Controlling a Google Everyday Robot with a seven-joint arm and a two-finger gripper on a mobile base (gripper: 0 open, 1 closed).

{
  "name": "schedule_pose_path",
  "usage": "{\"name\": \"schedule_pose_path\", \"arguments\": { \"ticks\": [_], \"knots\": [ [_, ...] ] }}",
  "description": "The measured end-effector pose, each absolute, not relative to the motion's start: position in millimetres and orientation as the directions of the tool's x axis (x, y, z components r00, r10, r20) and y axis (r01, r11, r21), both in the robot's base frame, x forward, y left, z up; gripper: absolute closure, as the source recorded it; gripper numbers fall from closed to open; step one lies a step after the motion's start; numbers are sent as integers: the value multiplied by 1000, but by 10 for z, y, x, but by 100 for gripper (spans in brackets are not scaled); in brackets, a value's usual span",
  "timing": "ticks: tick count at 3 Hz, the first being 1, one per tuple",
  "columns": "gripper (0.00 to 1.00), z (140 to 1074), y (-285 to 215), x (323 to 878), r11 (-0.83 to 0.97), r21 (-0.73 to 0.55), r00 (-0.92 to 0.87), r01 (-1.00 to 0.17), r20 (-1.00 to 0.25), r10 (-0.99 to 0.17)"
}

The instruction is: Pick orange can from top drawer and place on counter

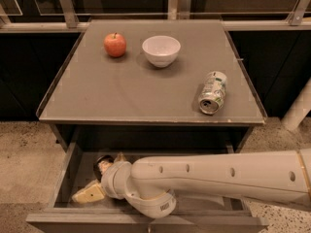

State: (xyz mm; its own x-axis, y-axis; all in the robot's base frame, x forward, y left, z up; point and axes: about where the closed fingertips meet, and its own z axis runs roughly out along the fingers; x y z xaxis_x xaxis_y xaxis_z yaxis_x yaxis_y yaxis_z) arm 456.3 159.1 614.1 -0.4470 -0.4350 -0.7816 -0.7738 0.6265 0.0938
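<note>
The single arm (218,176) enters the view at the edge near 4 o'clock. It lies nearly level and stretches toward 9 o'clock across the lower part of the view. Its forearm is a thick pale tube with a row of small dark holes along the side. At the left end it narrows into a ringed wrist (115,178). Below the wrist, a rounded joint housing (153,205) bulges toward 6 o'clock. The pincer (95,191) sits beyond the wrist, at 7 o'clock in the view and low inside the drawer (73,217). Its pale tan body is angled toward 8 o'clock.
</note>
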Motion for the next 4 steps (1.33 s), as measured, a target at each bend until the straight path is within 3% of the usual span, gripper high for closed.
{"name": "schedule_pose_path", "arguments": {
  "ticks": [1,4],
  "knots": [
    [19,6140,1592,4563,627,94,-447,-774,-782,-435],
    [89,6140,1592,4563,627,94,-447,-774,-782,-435]
  ]
}}
